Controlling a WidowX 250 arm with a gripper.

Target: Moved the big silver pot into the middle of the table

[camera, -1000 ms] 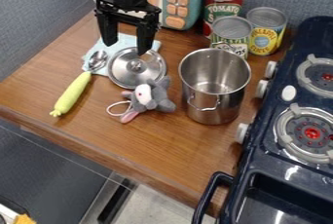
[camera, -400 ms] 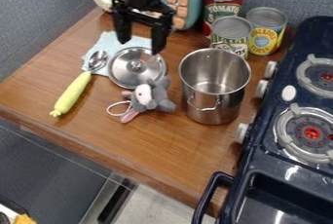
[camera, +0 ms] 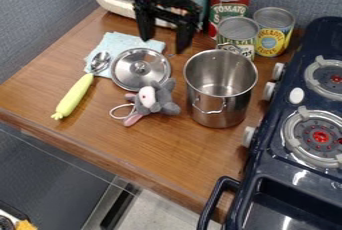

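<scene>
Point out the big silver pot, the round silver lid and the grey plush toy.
Big silver pot (camera: 234,104), camera view, outer wall.
Round silver lid (camera: 141,67), camera view, central knob.
Grey plush toy (camera: 157,105), camera view, grey middle.

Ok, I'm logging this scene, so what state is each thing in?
silver pot: upright, uncovered
lid: off the pot, knob up
hand: open, holding nothing
cans: standing, tops closed
cloth: spread out, partly covered
spoon: lying down
plush toy: lying beside the lid
stove: no flame showing
</scene>
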